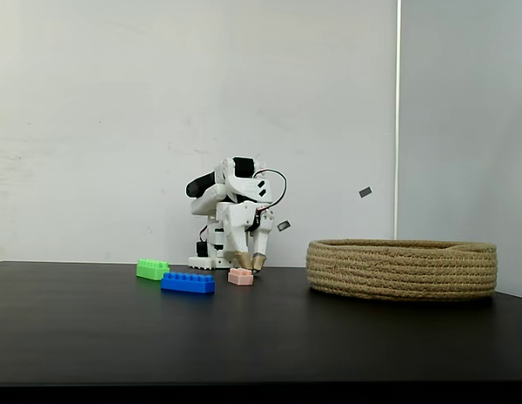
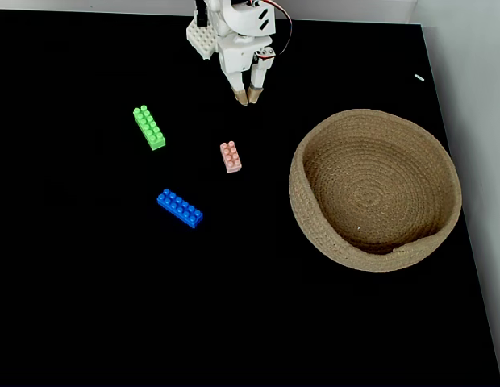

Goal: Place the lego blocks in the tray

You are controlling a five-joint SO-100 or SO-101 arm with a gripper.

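Claw (image 2: 250,101) fingers were seen closed and empty near the arm's base, so the pale pink brick (image 2: 231,156), lying nearest on the desk (image 2: 89,282) left of the rope basket (image 2: 443,234), was judged best straddled across its short width.

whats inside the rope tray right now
Nothing: in the fixed view from above, the tray shows only its bare coiled floor. The green, blue and pink blocks all lie on the table outside it. The near wall hides a sliver of floor.
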